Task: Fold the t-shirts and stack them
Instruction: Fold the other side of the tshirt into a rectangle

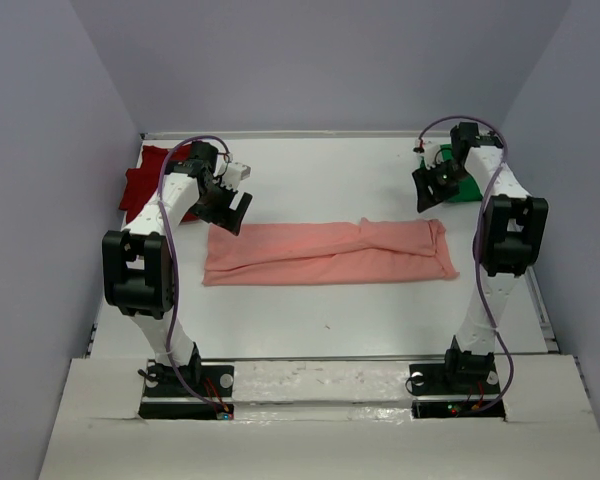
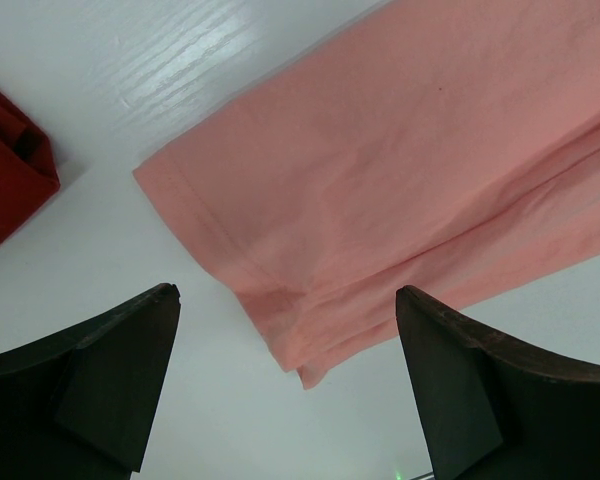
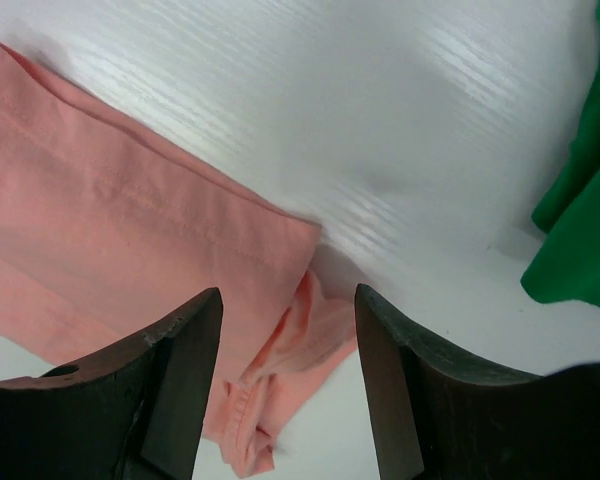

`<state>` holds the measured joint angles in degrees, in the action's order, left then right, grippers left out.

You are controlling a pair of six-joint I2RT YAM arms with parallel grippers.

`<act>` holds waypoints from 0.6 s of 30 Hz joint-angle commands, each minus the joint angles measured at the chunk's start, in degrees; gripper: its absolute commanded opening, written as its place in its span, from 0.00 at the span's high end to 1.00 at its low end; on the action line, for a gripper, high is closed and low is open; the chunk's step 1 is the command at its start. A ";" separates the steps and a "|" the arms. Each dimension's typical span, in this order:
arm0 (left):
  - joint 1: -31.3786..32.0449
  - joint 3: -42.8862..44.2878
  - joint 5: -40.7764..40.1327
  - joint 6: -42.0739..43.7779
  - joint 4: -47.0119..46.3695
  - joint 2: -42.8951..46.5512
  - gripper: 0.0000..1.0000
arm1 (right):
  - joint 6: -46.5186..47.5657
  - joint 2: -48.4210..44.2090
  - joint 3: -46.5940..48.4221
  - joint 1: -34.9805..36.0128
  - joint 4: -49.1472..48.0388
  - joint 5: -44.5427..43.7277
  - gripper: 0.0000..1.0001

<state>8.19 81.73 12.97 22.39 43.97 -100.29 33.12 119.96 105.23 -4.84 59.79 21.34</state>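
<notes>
The salmon-pink t-shirt (image 1: 330, 252) lies flat across the table's middle as a long folded strip. My left gripper (image 1: 235, 205) hovers open over its left end; in the left wrist view the shirt's corner (image 2: 400, 170) lies below the wide-apart jaws of the gripper (image 2: 288, 293). My right gripper (image 1: 430, 195) hangs open above the strip's right end, whose bunched hem (image 3: 130, 220) shows under the gripper (image 3: 288, 293), with nothing gripped. The dark red t-shirt (image 1: 145, 180) (image 2: 5, 170) sits at the back left. The green t-shirt (image 1: 467, 185) (image 3: 580, 230) sits at the back right, partly hidden by the right arm.
Grey walls close in the white table (image 1: 330, 320) on the left, back and right. The arm bases stand on a raised white strip (image 1: 320, 385) along the near edge.
</notes>
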 commanded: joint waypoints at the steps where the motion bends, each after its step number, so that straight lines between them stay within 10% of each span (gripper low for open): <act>1: 0.16 -0.09 -0.58 0.11 1.03 1.77 0.01 | -1.13 2.12 4.19 0.89 1.03 3.00 0.39; 18: 0.16 0.45 -0.58 -0.16 1.39 0.18 0.01 | -1.57 3.35 0.86 1.94 -0.37 3.27 0.42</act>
<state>8.19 81.73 12.84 22.35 44.01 -100.47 32.34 123.44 105.91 -3.20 59.81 23.27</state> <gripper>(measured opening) 0.989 0.579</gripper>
